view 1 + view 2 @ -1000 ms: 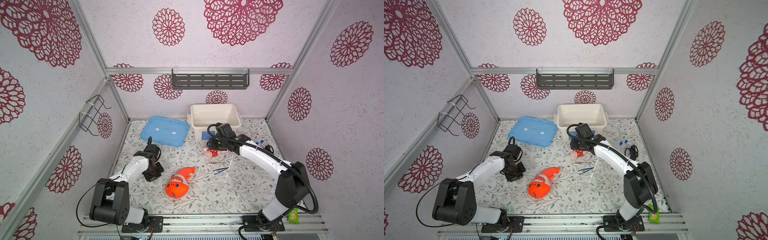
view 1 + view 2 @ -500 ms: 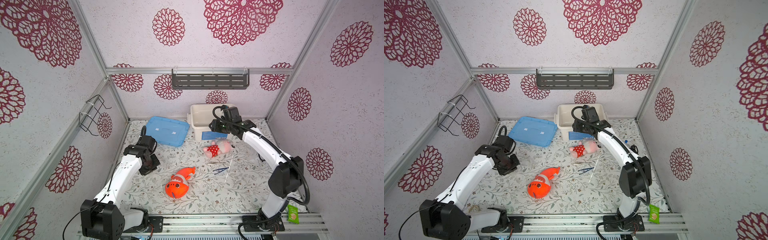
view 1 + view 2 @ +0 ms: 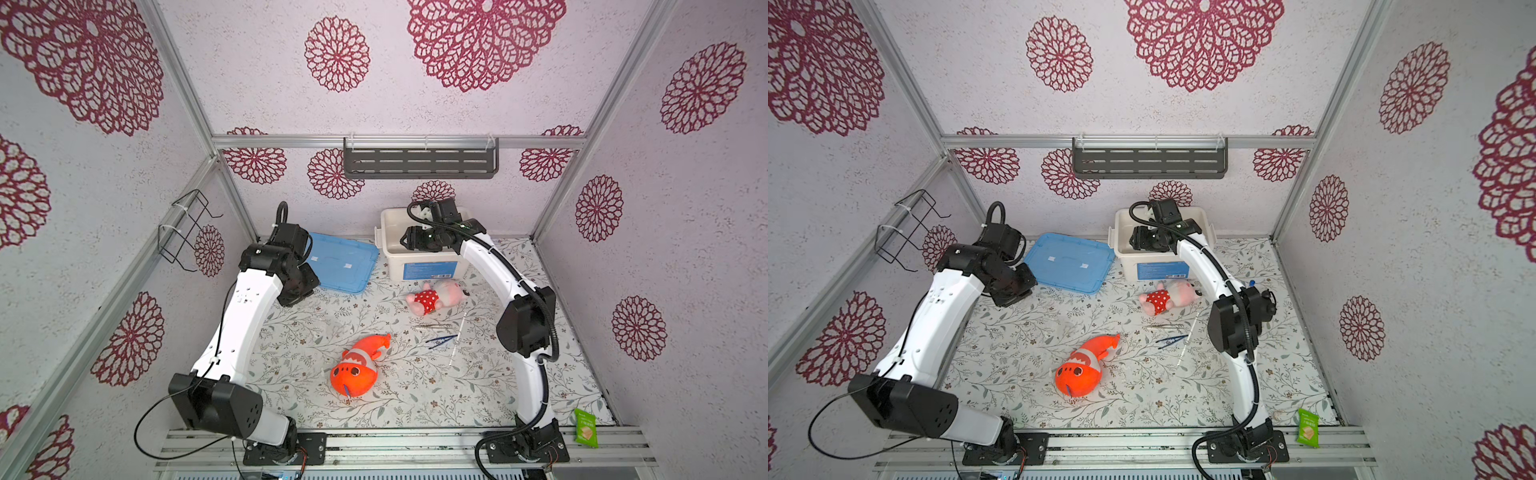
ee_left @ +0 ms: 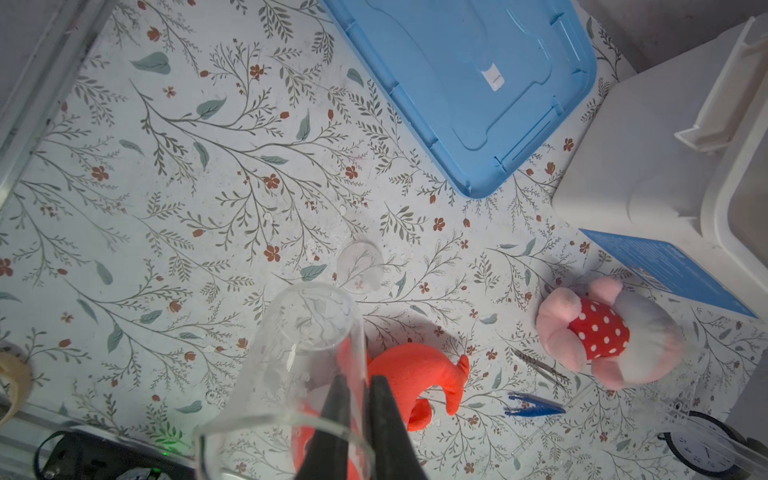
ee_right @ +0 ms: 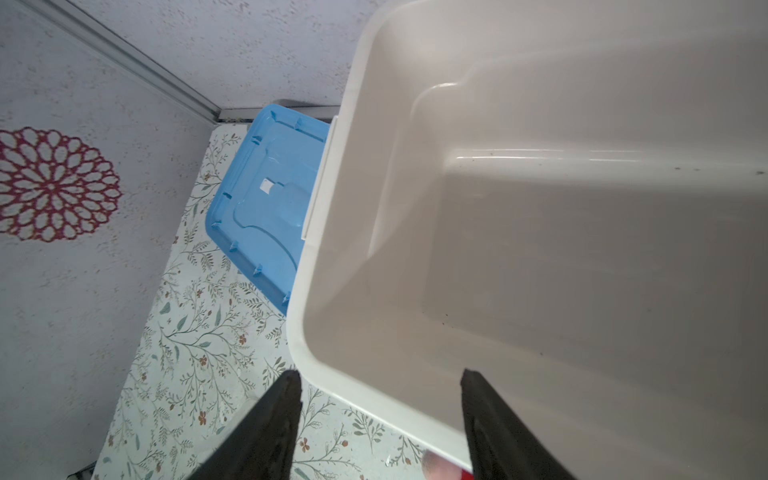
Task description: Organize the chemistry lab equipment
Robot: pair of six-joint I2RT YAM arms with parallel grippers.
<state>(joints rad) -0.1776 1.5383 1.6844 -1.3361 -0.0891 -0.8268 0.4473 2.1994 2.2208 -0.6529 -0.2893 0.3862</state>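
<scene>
Our left gripper is clenched on the wall of a clear glass beaker, low in the left wrist frame, in front of the orange plush fish. Our right gripper gapes wide over the white bin, grasping nothing. Right of centre in a top view lie the dark blue tweezers, thin white rod and slim metal tool. A clear round dish shows faintly mid-frame. We cannot make out the beaker in the top views.
</scene>
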